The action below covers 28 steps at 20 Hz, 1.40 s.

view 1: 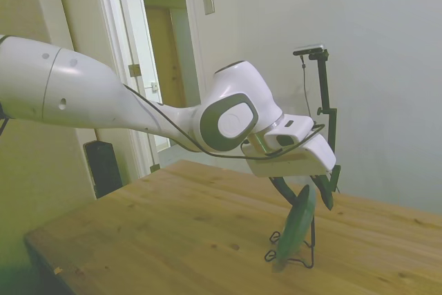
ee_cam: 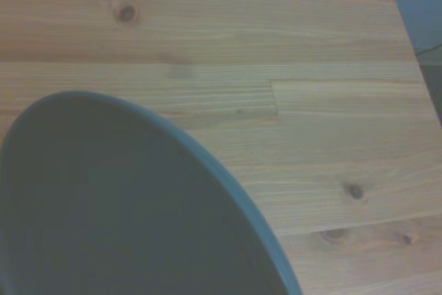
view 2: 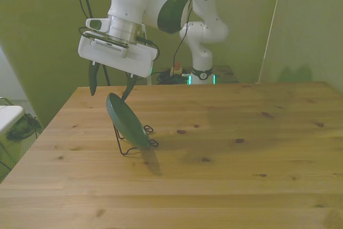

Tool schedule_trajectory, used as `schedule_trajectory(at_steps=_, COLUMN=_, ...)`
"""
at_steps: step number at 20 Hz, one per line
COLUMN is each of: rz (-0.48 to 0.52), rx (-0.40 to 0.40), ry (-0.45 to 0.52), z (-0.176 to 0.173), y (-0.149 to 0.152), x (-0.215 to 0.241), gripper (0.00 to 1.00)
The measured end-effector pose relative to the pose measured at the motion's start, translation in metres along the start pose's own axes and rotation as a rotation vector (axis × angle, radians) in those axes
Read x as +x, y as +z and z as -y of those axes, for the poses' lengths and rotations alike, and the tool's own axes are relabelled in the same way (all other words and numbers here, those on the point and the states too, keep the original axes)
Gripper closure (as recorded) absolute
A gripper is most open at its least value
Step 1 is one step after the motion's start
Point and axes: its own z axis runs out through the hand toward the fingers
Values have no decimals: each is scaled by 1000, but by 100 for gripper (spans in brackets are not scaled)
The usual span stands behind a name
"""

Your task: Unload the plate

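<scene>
We see the plate (view 2: 127,122) not yet unloaded: it leans in the black wire stand (view 2: 135,144) on the table (view 2: 241,159). Our gripper (view 2: 111,87) hangs spread open around its upper rim, probably untouching, at twelve o'clock.

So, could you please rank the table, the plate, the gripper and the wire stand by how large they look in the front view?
1. Table, by far the largest.
2. Gripper, clearly larger than the plate.
3. Plate.
4. Wire stand, the smallest, partly hidden by the plate.
</scene>
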Motion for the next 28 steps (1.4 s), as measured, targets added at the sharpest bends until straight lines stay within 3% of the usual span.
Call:
schedule_trajectory(at_steps=7, rz=43, rx=45, ry=22, z=1, y=4, x=8, gripper=100)
schedule_trajectory(at_steps=28, rz=72, rx=46, ry=11, z=8, y=10, x=7, gripper=100)
